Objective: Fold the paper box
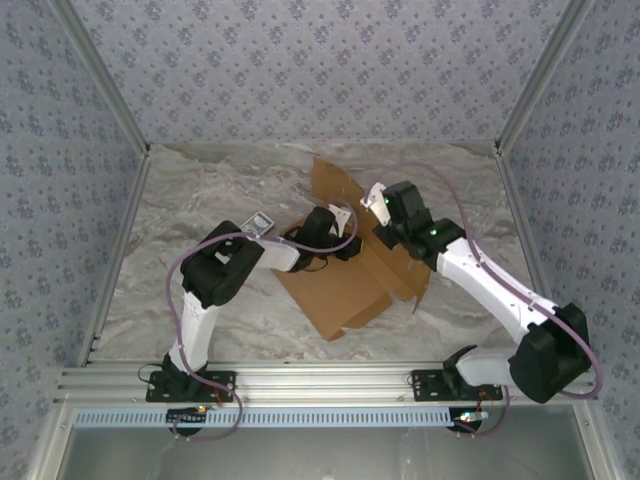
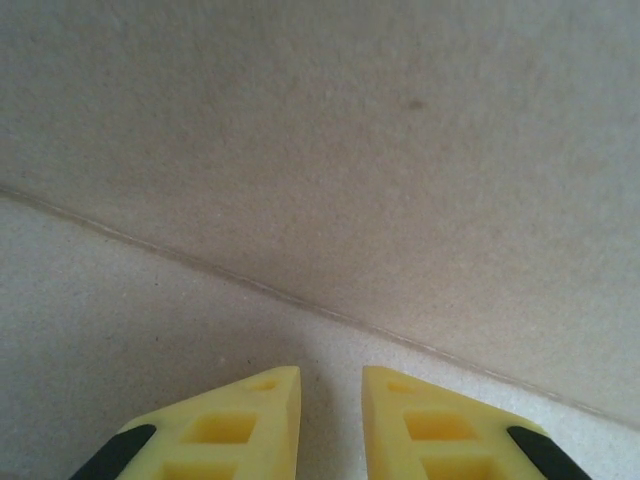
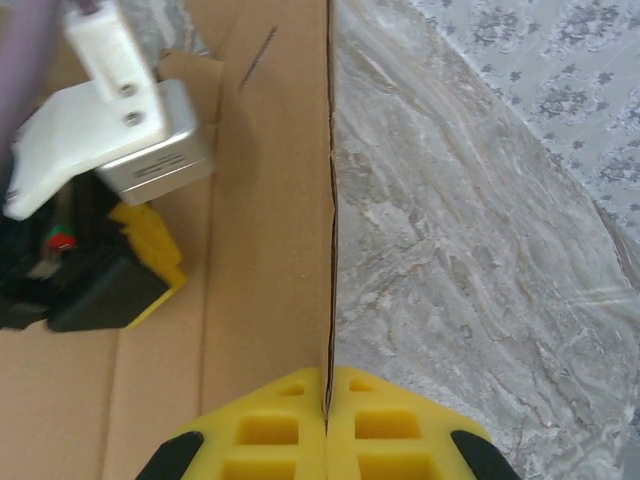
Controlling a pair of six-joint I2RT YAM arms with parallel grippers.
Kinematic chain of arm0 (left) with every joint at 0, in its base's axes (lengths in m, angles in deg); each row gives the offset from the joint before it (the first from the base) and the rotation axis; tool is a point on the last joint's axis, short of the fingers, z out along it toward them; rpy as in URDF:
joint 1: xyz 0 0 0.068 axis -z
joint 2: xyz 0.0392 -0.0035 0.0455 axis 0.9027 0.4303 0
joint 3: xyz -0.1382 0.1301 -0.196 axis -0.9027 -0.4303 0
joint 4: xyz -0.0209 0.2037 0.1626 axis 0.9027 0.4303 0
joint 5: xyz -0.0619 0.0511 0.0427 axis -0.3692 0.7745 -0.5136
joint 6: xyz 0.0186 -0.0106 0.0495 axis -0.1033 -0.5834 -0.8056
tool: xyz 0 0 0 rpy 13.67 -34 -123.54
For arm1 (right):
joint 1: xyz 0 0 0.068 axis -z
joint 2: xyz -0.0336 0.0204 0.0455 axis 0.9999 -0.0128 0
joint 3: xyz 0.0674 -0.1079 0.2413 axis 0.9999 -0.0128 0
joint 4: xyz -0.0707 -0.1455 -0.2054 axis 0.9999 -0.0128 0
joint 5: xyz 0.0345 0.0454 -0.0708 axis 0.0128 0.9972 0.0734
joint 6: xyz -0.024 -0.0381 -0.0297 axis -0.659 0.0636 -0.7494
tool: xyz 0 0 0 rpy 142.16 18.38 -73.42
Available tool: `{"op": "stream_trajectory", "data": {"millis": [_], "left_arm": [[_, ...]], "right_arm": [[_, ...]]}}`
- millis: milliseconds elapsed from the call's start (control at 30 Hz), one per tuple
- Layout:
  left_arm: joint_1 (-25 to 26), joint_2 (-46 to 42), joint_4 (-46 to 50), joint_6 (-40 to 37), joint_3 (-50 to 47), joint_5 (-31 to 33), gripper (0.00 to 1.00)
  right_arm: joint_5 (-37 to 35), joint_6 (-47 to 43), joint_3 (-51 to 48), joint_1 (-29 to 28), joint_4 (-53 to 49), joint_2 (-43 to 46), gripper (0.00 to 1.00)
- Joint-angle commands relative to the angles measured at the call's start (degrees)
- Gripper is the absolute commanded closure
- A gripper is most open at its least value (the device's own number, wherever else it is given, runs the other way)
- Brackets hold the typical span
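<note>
Top external view is showing the paper box (image 1: 340,290) lying mid-way across the table (image 1: 200,200) as a mostly flat sheet, one far flap rising, with the right gripper (image 3: 326,395) clamping its edge and the left gripper (image 2: 331,400), jaws slightly apart and empty, hovering by a crease (image 2: 300,298), so most folding is seemingly remaining.

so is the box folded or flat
Partly folded: most of the box lies flat on the table, but one flap stands up, its edge pinched in the right gripper.

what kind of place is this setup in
Probably a robot test booth: patterned walls enclose a marble-look table, and a left arm and right arm are bolted to a metal rail, with a cardboard box between them.
</note>
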Motion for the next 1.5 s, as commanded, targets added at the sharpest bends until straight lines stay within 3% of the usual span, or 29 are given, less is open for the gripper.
{"op": "stream_trajectory", "data": {"millis": [0,200,567,1033,1300,1467], "left_arm": [[0.7,3.7,-2.2,3.6,-2.8,1.1,0.78],[0.7,4.5,-5.6,5.6,-4.0,1.4,0.79],[0.7,4.1,-9.5,6.0,-7.2,2.5,0.78],[0.7,2.1,-11.9,4.6,-11.0,4.0,0.73],[0.6,-3.2,-10.3,3.3,-12.4,5.1,0.63],[0.6,-5.6,-8.6,2.8,-12.5,4.4,0.62]], "right_arm": [[-7.7,2.8,-4.2,-4.7,1.0,1.5,1.0],[-14.2,4.5,-7.5,-12.1,4.5,2.8,1.0],[-14.2,9.3,-6.9,-17.7,5.9,-1.5,1.0],[-13.8,11.5,-6.8,-16.1,4.5,-2.6,1.0],[-12.7,7.3,-3.4,-9.1,1.8,0.2,1.0],[-13.3,4.6,-3.0,-6.9,2.1,-0.5,1.0]]}}
